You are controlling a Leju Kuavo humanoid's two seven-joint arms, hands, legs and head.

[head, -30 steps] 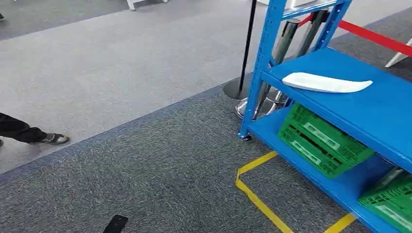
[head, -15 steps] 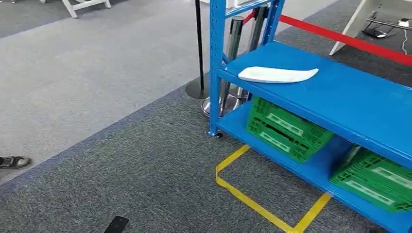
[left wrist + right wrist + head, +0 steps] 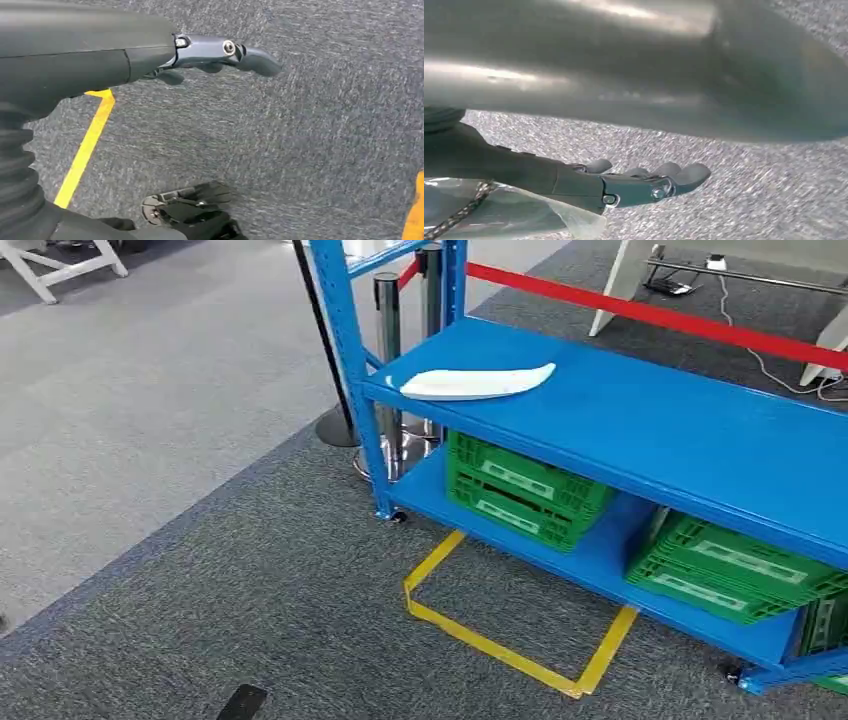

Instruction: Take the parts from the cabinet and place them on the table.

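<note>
A long white curved part [image 3: 475, 383] lies on the middle shelf of the blue cabinet rack [image 3: 680, 430], near that shelf's left end. My left hand [image 3: 165, 55] hangs over the grey carpet with its thumb and fingers apart and nothing between them. My right hand [image 3: 624, 187] also hangs above the carpet, fingers stretched out straight and holding nothing. Both hands are well away from the rack and the part.
Stacks of green crates [image 3: 525, 488] [image 3: 745, 565] stand on the rack's bottom shelf. Yellow tape [image 3: 500, 645] marks a square on the carpet before the rack. Chrome stanchions [image 3: 388, 360] and a red belt [image 3: 650, 315] stand behind it. A flat black object [image 3: 242, 702] lies on the floor.
The camera has swung: the whole scene has slid left, bringing more of the rack into the picture. A person's shoe at the left edge has left the picture.
</note>
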